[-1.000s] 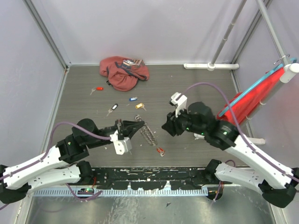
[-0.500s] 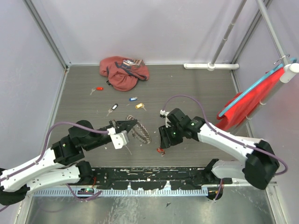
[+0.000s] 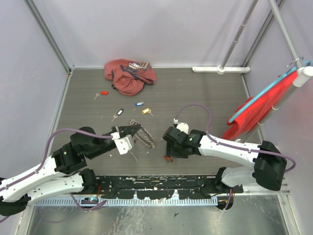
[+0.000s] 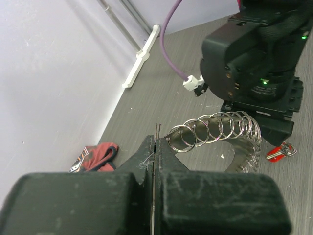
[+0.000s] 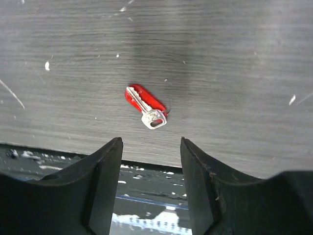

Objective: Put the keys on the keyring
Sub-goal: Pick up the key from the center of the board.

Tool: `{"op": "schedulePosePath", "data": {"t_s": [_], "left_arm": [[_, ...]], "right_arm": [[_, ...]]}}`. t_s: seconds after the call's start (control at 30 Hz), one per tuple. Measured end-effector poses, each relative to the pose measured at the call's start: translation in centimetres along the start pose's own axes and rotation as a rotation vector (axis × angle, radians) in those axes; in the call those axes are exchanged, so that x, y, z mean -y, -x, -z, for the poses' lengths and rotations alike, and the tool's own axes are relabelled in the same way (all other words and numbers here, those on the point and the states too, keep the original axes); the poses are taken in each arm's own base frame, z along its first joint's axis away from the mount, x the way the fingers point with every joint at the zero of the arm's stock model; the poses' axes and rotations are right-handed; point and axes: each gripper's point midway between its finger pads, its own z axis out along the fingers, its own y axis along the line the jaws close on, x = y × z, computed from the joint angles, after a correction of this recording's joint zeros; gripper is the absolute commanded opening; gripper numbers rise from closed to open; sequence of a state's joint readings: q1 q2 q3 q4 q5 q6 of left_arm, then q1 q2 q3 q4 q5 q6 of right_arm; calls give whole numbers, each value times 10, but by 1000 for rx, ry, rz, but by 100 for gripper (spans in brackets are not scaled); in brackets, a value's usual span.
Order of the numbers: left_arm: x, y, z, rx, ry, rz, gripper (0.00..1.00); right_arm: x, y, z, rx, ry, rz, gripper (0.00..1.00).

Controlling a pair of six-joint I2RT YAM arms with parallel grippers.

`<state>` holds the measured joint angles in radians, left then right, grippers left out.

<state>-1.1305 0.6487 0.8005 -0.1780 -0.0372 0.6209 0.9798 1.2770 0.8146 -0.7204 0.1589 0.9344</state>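
Note:
My left gripper is shut on the thin end of the keyring, a coil of silver rings with plain keys hanging off it, held well above the table. A red-headed key lies flat close to the table's near edge, also visible in the top view. My right gripper hovers open right over it, jaws pointing down, nothing between them. More keys lie farther back: red, black, blue and yellow-orange.
A reddish-pink cloth bag lies at the back of the table. A red cloth hangs on a rail at the right. The black mounting rail runs just beyond the red-headed key, at the near edge.
My right arm has swung down and toward the near edge to sit over the red-headed key, its jaws opening wider. The left gripper drifted slightly left with the keyring.

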Motion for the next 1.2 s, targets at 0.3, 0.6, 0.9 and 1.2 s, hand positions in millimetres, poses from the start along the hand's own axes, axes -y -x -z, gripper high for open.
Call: {"op": "schedulePosePath", "data": {"t_s": [0.3, 0.6, 0.9, 1.2], "left_arm": [[0, 0, 1, 0, 3, 5, 0], [-2, 1, 2, 2, 8, 4, 0], [0, -1, 0, -5, 4, 1, 0], [0, -1, 0, -5, 4, 1, 0]], "right_arm": [[0, -4, -21, 67, -245, -218, 52], [0, -5, -29, 96, -281, -271, 42], [9, -14, -37, 75, -316, -260, 40], [11, -22, -43, 44, -324, -258, 31]]}}
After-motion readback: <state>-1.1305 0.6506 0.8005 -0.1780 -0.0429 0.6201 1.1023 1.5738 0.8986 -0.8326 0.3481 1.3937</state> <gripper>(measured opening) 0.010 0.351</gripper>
